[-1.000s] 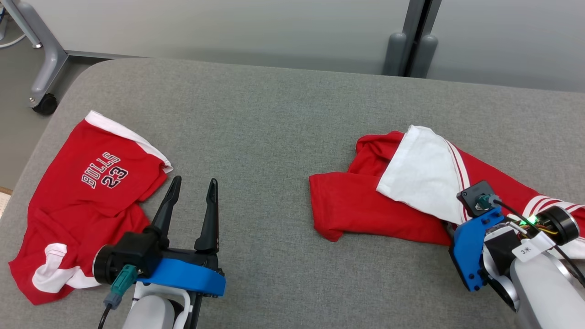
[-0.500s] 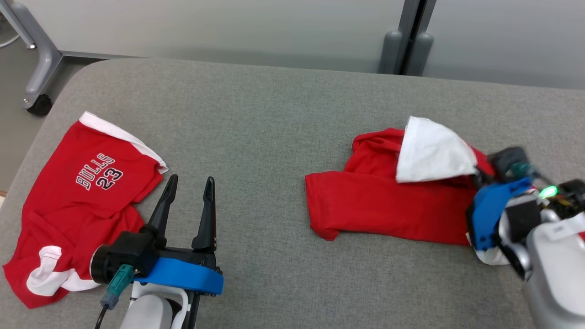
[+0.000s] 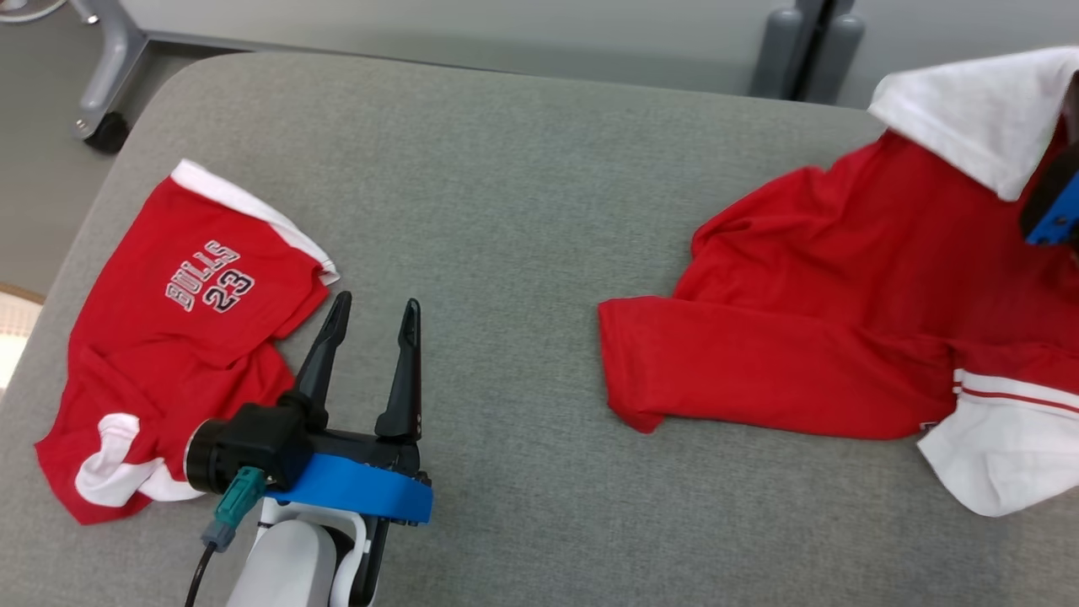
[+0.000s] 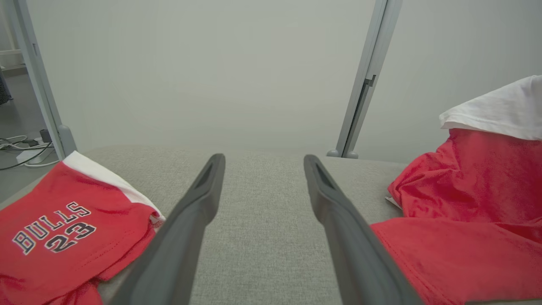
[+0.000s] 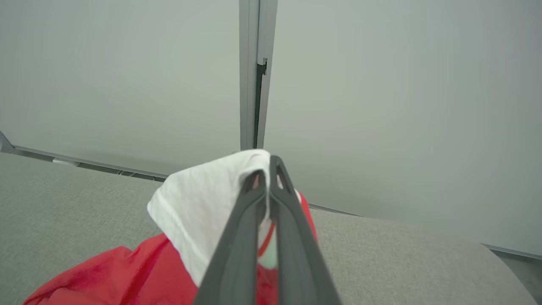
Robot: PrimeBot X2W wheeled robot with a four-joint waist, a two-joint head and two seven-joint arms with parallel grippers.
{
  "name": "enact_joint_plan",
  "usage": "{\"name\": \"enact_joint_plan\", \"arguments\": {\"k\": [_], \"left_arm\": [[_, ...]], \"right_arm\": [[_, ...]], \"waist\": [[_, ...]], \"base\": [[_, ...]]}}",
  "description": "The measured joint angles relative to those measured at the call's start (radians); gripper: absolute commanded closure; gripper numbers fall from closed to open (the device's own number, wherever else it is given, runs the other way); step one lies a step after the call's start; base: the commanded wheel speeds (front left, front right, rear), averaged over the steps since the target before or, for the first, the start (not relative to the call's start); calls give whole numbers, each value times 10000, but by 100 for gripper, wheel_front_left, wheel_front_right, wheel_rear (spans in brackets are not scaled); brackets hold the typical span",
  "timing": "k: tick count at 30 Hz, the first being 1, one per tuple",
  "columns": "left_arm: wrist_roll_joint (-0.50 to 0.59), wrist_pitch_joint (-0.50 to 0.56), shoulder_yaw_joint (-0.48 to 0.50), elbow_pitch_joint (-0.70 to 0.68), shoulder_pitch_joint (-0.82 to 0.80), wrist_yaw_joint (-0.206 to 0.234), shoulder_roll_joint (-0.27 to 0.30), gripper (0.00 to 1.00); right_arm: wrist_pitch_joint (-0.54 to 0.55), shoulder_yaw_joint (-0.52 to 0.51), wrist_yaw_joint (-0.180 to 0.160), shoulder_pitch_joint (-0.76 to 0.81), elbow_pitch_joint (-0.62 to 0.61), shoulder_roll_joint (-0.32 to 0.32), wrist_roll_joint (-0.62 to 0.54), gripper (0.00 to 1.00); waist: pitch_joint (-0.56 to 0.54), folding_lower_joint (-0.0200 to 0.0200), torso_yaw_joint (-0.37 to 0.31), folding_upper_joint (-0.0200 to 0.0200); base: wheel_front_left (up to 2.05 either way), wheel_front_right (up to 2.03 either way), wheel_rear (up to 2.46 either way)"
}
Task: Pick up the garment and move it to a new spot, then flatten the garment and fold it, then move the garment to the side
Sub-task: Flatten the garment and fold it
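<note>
The garment (image 3: pixel 843 320) is red with white trim and lies crumpled on the right side of the grey padded table (image 3: pixel 506 169). Its white part (image 3: pixel 978 118) is raised off the surface at the far right. In the right wrist view my right gripper (image 5: pixel 266 169) is shut on that white fabric (image 5: pixel 203 203), with the red cloth hanging below it. The blue bracket of that wrist (image 3: pixel 1054 215) shows at the head view's right edge. My left gripper (image 3: pixel 376 303) stands open over bare table, left of the garment (image 4: pixel 465 220), with nothing between its fingers (image 4: pixel 199 203).
A second red garment printed "BULLS 23" (image 3: pixel 194 337) lies flat near the table's left edge, just left of my left gripper. A wheeled frame leg (image 3: pixel 105 84) stands on the floor at the back left. A grey partition post (image 3: pixel 809 42) rises behind the table.
My right gripper has shut on the garment's white part and lifted it up and to the right, drawing the red cloth open. The head camera has shifted. The left arm has not moved.
</note>
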Motion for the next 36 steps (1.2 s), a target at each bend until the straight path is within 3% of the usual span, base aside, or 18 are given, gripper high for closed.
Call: {"name": "enact_joint_plan", "arguments": {"k": [1,2,8,12,16,25,32,36], "left_arm": [[-2,0,-23,19,-16,-2,-12,0],[-2,0,-65,38,-22,-12,-19,0],[-10,0,-140,94,-70,-36,-59,0],[4,0,15,138,3,-35,-65,0],[25,0,109,155,105,-33,-54,0],[59,0,359,293,579,-25,59,0],[56,0,493,380,921,52,169,0],[15,0,639,343,1115,128,203,0]], "right_arm": [[-155,-176,0,-201,221,-8,-48,4],[-213,-382,0,-368,474,-15,-107,0],[-688,-938,0,-761,1680,27,-403,0],[-4,-815,0,-518,2441,238,-176,0],[100,-391,0,-49,2410,311,186,0],[-17,922,0,2599,151,462,1407,0],[-523,646,-2,5119,-2405,980,1300,0],[-79,786,0,6237,-3072,1544,989,0]], "waist": [[49,0,91,0],[94,0,181,0],[263,1,542,0],[59,0,449,0],[-209,-1,190,0],[-937,-2,-629,0],[-1506,-2,-1140,0],[-1657,-3,-1388,0]], "base": [[0,0,0],[0,0,0],[0,0,0],[0,0,0],[0,0,0],[0,0,0],[0,0,0],[0,0,0]]}}
